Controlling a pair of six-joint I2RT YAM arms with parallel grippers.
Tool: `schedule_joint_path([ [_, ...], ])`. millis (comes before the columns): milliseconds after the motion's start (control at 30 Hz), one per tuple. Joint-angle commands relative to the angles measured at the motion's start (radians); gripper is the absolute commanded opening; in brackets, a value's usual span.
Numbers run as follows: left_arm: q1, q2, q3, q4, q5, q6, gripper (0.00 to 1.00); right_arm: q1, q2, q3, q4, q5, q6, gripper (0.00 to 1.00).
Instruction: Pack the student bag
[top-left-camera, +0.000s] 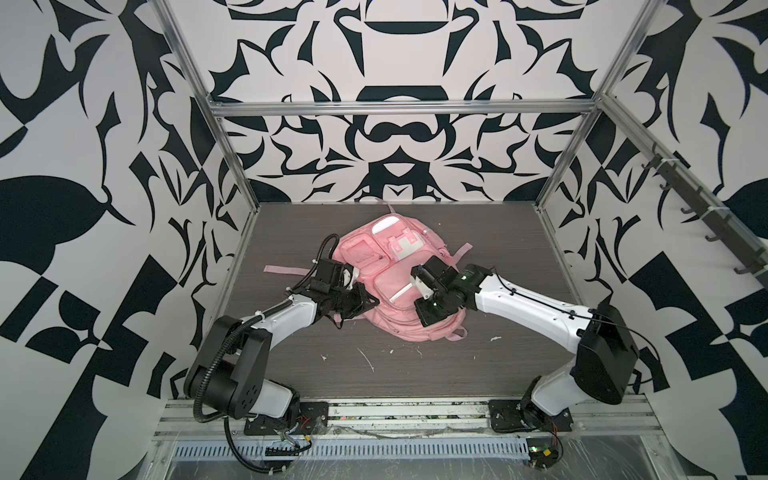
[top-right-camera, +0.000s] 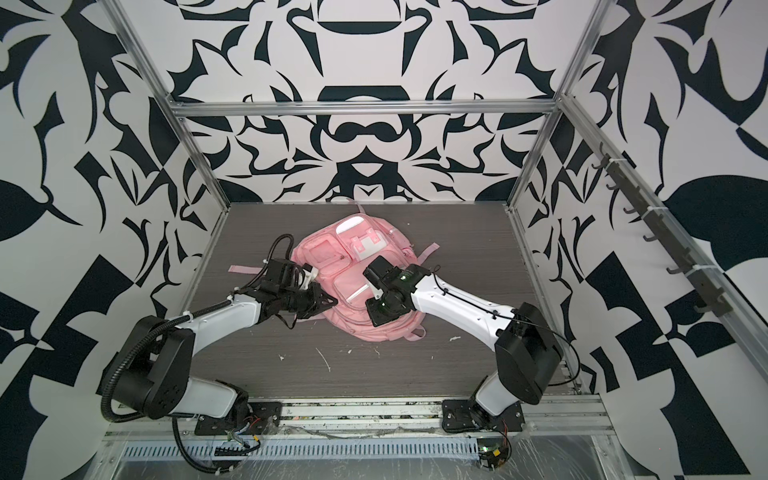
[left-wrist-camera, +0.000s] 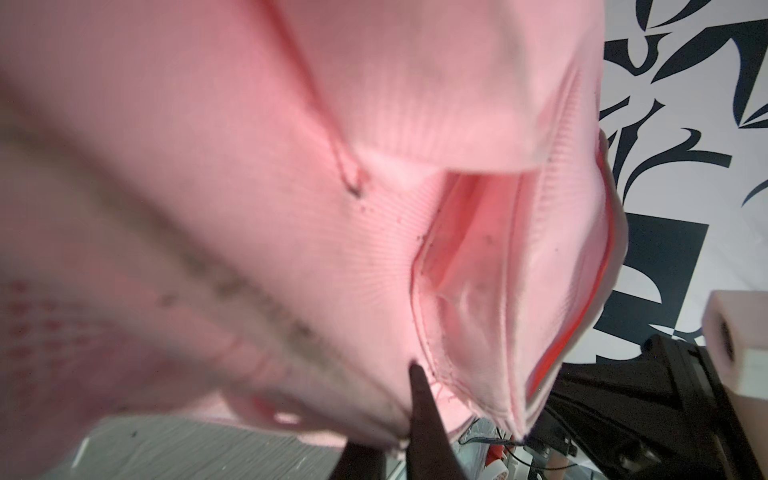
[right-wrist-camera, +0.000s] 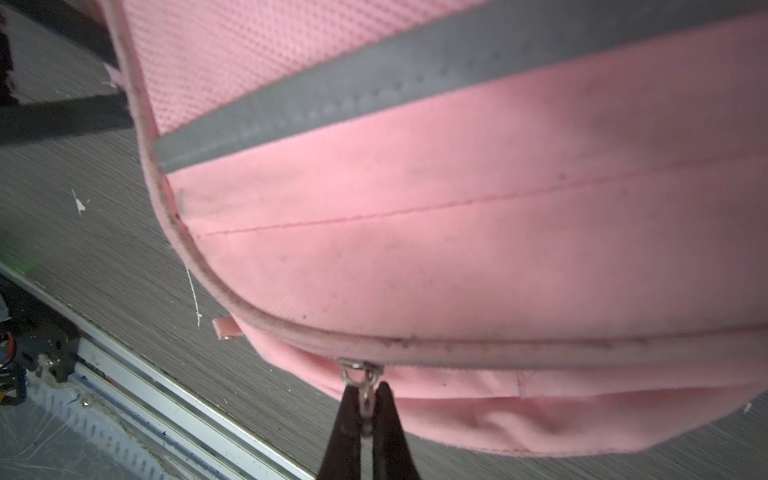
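**Bench stock, L to R**

1. Table: grey wood-grain top, carrying everything below. Showing white flecks nr the front edge.
2. Strap: pink, trailing flat across the table, sticking out past the bag's L side.
3. L gripper: reaching in at the bag's L edge in both top views. Fingers standing narrow in the L wrist view, pinching a fold of pink cloth betw. them. Second finger mostly hiding under the cloth.
4. Student bag: pink, lying flat on the table w/ front pockets facing up. Sitting mid-table, toward the back wall, betw. both arms.
5. Pocket: gaping open on the bag's side, just beside the L fingers. Inside too blurred to tell contents.
6. Grey strip: running across the bag's front panel in the R wrist view.
7. Zip pull: hanging off the seam at the bag's near rim.
8. R gripper: hanging over the bag's near R corner, fingers clamping tight on the zip pull.
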Motion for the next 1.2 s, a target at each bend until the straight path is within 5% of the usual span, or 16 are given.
schedule_joint_path([
  [0,0.067,-0.011,0.031,-0.144,-0.161,0.129,0.00,-0.041,-0.031,0.039,-0.227,0.094,-0.058,0.00],
  [200,0.136,0.005,0.095,-0.249,-0.200,0.189,0.00,-0.038,0.002,0.086,-0.246,0.102,-0.107,0.00],
  [367,0.151,0.008,0.142,-0.286,-0.209,0.211,0.00,0.073,0.081,0.197,-0.219,0.033,-0.120,0.00],
  [400,0.150,0.003,0.148,-0.289,-0.205,0.212,0.10,0.085,0.097,0.219,-0.215,0.026,-0.113,0.00],
  [533,0.124,-0.084,0.126,-0.312,-0.178,0.165,0.81,0.097,0.126,0.269,-0.143,0.004,-0.035,0.00],
  [600,0.094,-0.152,0.103,-0.345,-0.186,0.136,0.97,0.097,0.131,0.269,-0.096,-0.009,0.006,0.00],
  [833,-0.022,-0.378,-0.042,-0.340,-0.180,-0.077,1.00,0.115,0.185,0.333,-0.036,-0.075,0.020,0.00],
  [1167,-0.046,-0.359,-0.117,-0.242,-0.166,-0.159,0.98,0.145,0.240,0.392,0.050,-0.150,0.052,0.00],
])
